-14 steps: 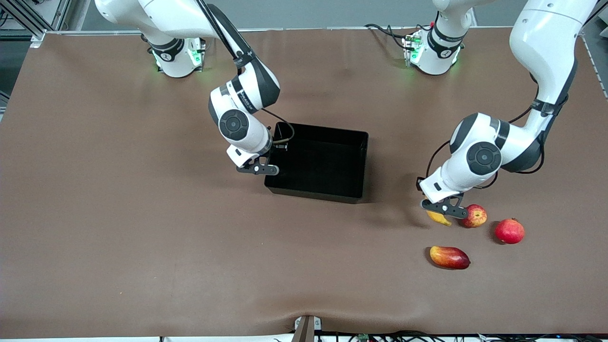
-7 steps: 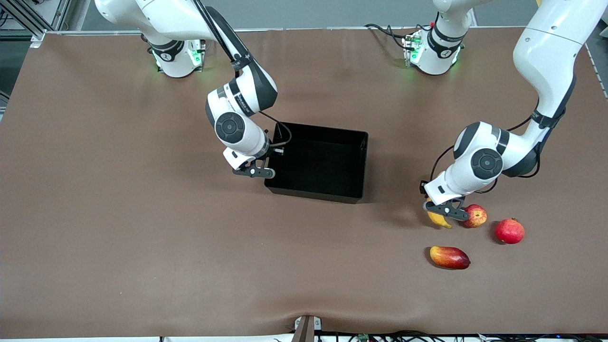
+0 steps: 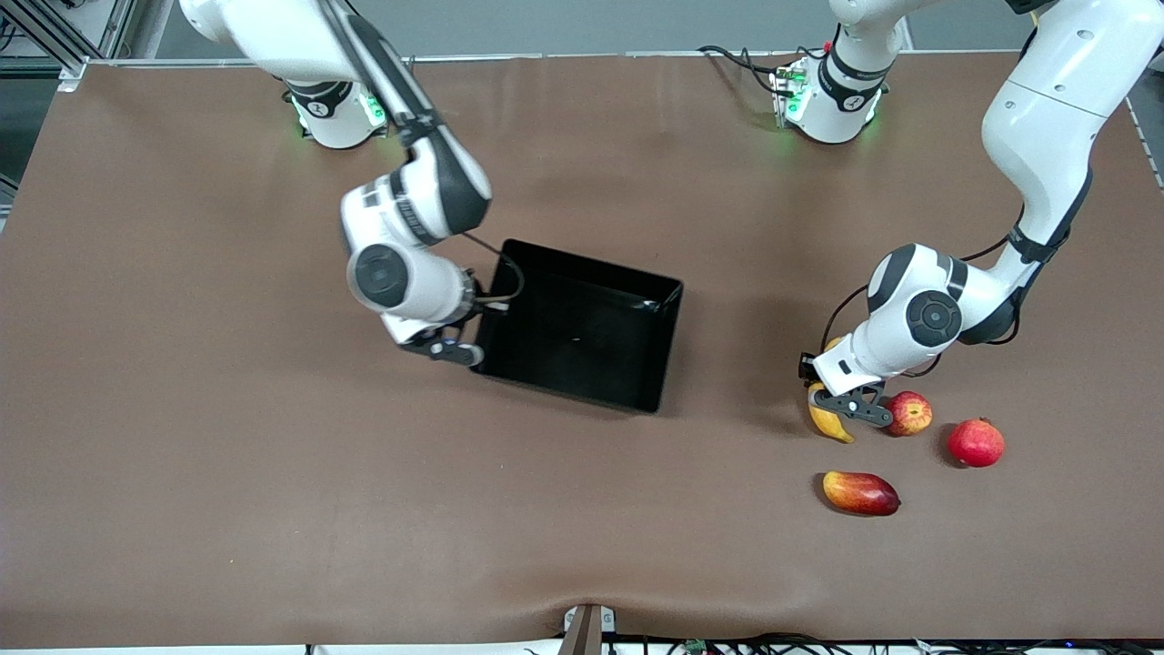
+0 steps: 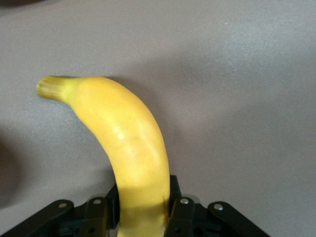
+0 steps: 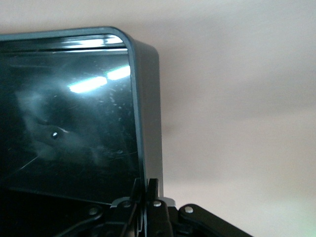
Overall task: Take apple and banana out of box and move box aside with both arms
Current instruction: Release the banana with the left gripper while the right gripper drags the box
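The black box (image 3: 591, 327) lies mid-table, turned a little askew. My right gripper (image 3: 459, 350) is shut on the box's wall at the right arm's end; in the right wrist view the wall (image 5: 148, 98) runs between the closed fingers of that gripper (image 5: 149, 197). My left gripper (image 3: 850, 405) is shut on the yellow banana (image 3: 827, 420), low over the table beside the small apple (image 3: 909, 412). In the left wrist view the banana (image 4: 128, 143) sticks out from that gripper (image 4: 143, 217), stem end away from it. The box holds nothing.
A larger all-red round fruit (image 3: 976, 442) sits beside the apple toward the left arm's end. An oblong red-and-yellow mango (image 3: 860, 492) lies nearer the front camera than the banana. The brown table (image 3: 273, 500) stretches wide around the box.
The right arm has pulled the box toward its own end of the table and turned it slightly. The left gripper has shifted a little with the banana, which now shows more.
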